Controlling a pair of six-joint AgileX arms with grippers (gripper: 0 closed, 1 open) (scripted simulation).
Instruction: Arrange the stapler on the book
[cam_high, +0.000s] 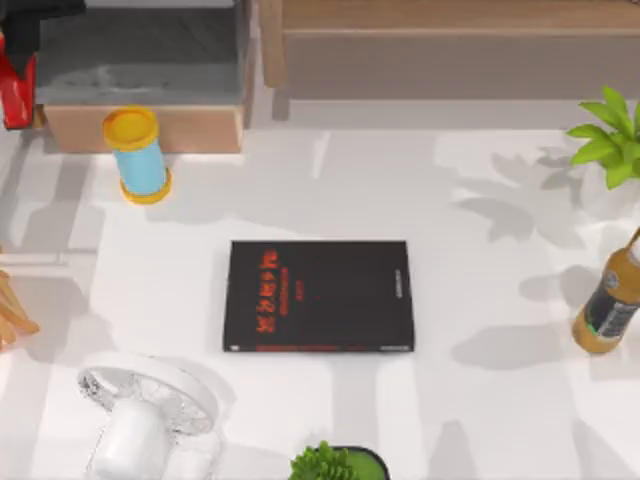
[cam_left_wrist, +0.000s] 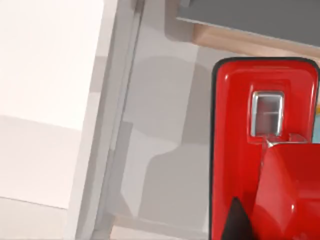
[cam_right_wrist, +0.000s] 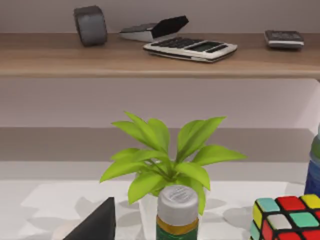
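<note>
at table (cam_high: 470, 200) centre, lies flat, black book (cam_high: 318, 296), cover bare. at far left corner, red stapler (cam_high: 17, 92) (cam_left_wrist: 260, 150) beside wooden box (cam_high: 140, 75). near it, yellow-capped spool (cam_high: 138, 155); by right edge, bottle (cam_high: 608, 305). jaw state: cannot tell.

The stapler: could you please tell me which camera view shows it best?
The left wrist view shows the stapler best: its glossy red body with a silver window sits close up. The top view catches a red sliver at the far left edge. The right wrist view faces a plant and shelf instead.
</note>
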